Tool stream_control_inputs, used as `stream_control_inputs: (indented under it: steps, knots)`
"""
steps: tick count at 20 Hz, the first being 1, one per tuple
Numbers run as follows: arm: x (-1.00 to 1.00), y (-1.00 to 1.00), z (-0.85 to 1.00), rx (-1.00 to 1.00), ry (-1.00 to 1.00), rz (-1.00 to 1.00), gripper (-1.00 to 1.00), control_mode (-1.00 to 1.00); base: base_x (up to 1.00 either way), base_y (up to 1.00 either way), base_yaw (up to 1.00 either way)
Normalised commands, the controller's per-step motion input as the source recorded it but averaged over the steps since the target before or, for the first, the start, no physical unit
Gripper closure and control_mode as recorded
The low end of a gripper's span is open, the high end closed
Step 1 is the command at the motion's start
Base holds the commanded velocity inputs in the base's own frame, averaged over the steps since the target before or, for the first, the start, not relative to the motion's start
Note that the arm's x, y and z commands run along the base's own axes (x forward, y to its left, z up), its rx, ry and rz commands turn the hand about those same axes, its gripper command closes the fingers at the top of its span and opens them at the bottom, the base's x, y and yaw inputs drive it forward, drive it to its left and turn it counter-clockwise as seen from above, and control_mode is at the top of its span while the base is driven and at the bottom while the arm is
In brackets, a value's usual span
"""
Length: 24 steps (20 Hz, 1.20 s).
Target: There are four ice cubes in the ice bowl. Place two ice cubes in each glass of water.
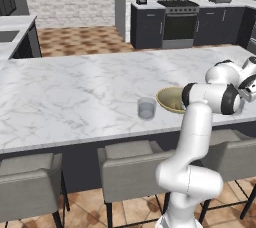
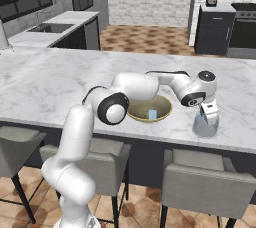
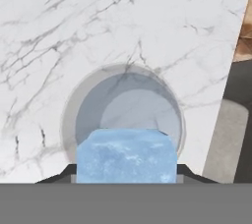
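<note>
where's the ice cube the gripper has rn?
The ice cube sits between the gripper fingers in the hand view, directly above the right-hand glass of water. In the right base view, that glass stands right of the ice bowl near the counter's front edge.

Two rear base views over one counter (image 1: 75,92); hand view straight down.

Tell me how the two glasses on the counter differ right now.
The left glass stands alone beside the ice bowl; the right glass sits directly under the gripper, which holds an ice cube above its mouth. Both are short, clear, upright tumblers.
</note>
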Motion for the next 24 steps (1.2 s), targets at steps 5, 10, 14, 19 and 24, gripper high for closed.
stream_control_inputs:
  steps: [5,10,14,19,24]
  knots:
    - [0.06,-0.05,0.0,0.0,-0.02,0.0,-1.0,-1.0,0.0,0.0,0.0]
    - [0.09,-0.06,-0.01,0.0,-0.02,0.0,-1.0,-1.0,0.0,0.0,0.0]
    - [0.07,-0.08,0.0,0.0,-0.02,0.0,-1.0,-1.0,0.0,0.0,0.0]
    - [0.0,-0.06,0.1,0.01,-0.11,0.0,-1.0,-1.0,0.0,0.0,0.0]
    - [-0.08,0.0,0.38,0.0,-0.23,0.0,-1.0,-1.0,0.0,0.0,0.0]
